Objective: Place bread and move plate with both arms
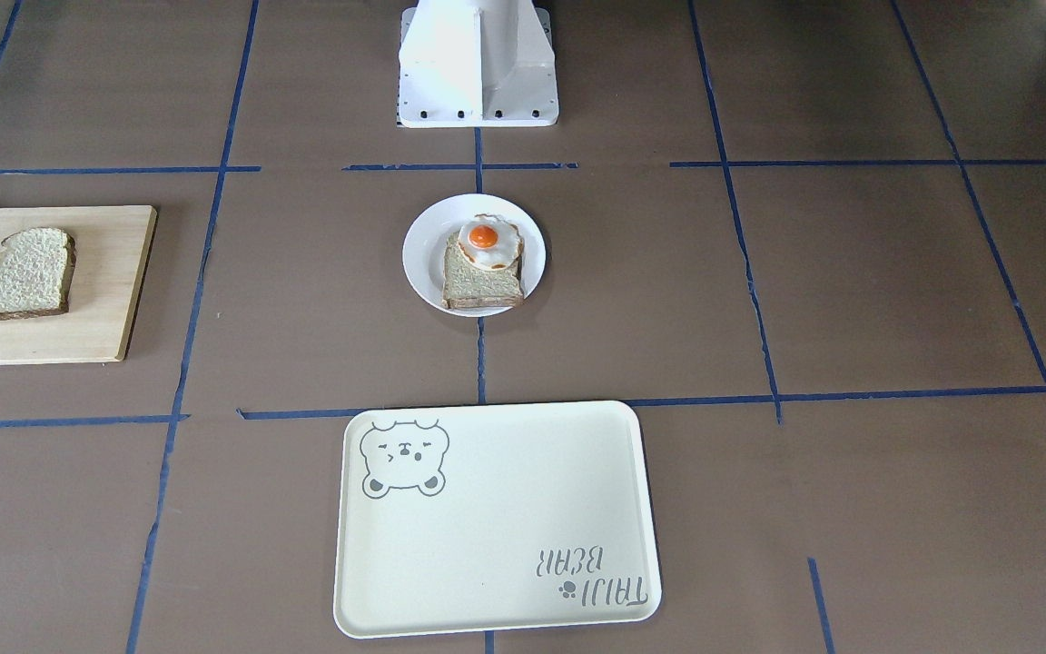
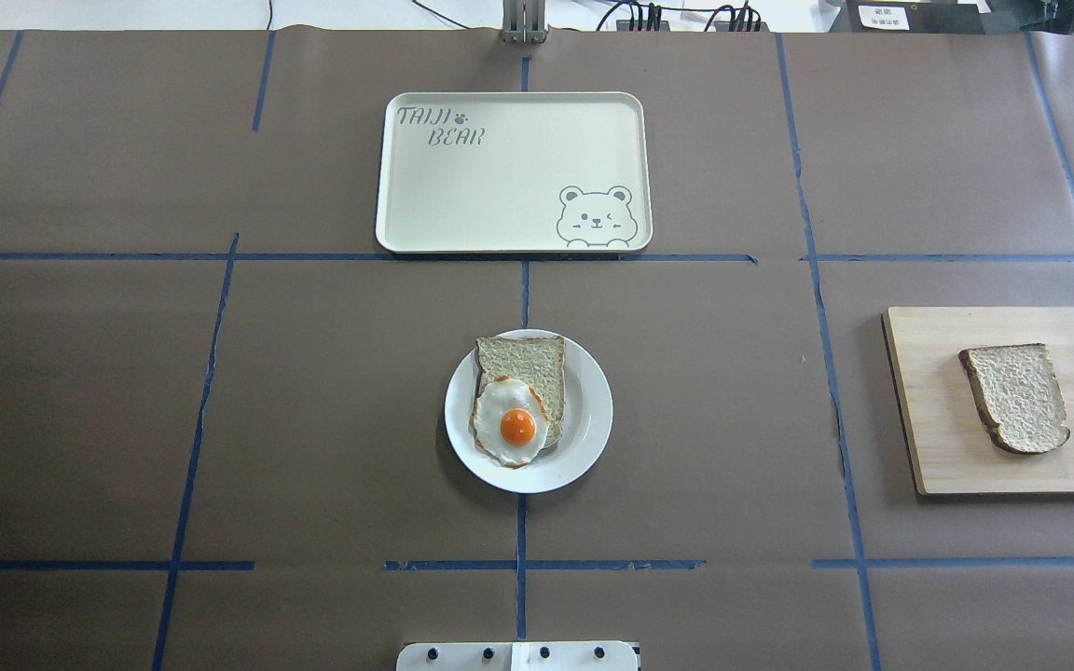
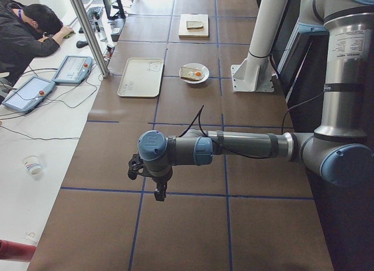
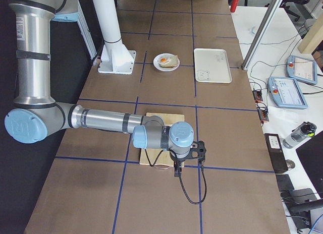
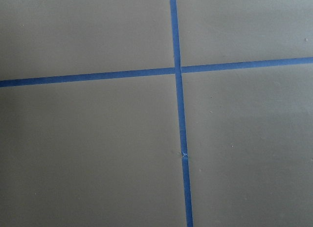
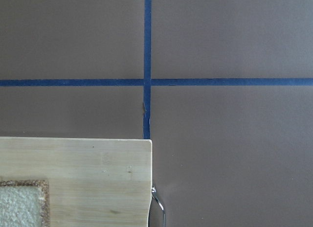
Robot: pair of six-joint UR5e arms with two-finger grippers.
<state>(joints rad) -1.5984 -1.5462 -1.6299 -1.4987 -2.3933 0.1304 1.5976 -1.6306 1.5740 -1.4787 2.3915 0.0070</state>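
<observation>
Lying on wooden board (image 2: 930,419), bread (image 2: 1012,396), plate (image 2: 585,438) holding egg toast (image 2: 537,362)

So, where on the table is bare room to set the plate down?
The bear tray is bare inside its rim. Brown table lies open between the plate and the wooden board, and on the plate's other side. Crowded: the plate, mostly covered by the egg-topped slice, and the board's part under the bread.

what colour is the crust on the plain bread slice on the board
Dark brown crust on the bread, pale speckled inside; clearest in the overhead exterior view.
</observation>
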